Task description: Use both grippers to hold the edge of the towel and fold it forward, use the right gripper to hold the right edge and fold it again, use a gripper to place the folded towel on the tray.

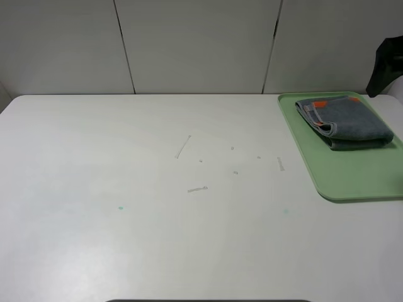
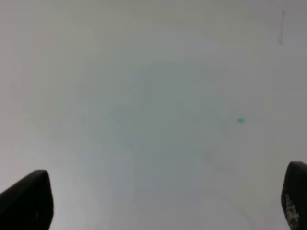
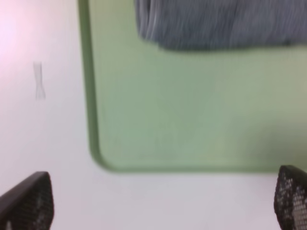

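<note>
While the high camera looks down, the folded towel [image 1: 345,123] lies on the tray [image 1: 352,182] at the right edge of the frame, on a white table [image 1: 157,220]; the placing step looks done. Through the left wrist camera, my left gripper [image 2: 165,201] spreads wide over bare table, empty. Through the right wrist camera, my right gripper [image 3: 163,201] gapes empty; towel upper right. Next: nothing but resting clear.
</note>
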Robot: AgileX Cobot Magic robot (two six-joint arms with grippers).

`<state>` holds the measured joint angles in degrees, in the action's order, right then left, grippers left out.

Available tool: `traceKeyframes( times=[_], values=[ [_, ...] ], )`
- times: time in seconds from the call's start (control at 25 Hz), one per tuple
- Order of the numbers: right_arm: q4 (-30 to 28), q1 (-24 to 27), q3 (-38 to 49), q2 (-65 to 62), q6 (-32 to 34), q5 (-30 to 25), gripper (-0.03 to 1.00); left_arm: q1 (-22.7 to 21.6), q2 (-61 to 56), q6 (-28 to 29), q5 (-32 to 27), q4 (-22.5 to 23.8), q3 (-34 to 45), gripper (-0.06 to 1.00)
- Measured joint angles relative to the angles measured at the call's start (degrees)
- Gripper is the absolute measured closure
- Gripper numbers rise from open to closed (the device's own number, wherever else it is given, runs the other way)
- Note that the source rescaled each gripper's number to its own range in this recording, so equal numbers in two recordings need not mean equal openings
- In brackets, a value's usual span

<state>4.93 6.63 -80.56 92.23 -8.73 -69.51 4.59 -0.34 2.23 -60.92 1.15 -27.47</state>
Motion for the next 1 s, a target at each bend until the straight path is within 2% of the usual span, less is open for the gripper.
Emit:
traceKeyframes(
  times=[0.52, 0.76, 1.0],
  values=[
    [0.0, 0.0, 28.0, -31.4, 0.0, -0.1, -0.03, 0.0, 0.0, 0.0, 0.0, 0.0, 0.0, 0.00],
    [0.0, 0.0, 35.4, -48.6, 0.1, -0.3, -0.03, 0.0, 0.0, 0.0, 0.0, 0.0, 0.0, 0.00],
    [0.0, 0.0, 39.0, -66.9, 0.2, -0.4, -0.03, 0.0, 0.0, 0.0, 0.0, 0.0, 0.0, 0.00]
  ],
)
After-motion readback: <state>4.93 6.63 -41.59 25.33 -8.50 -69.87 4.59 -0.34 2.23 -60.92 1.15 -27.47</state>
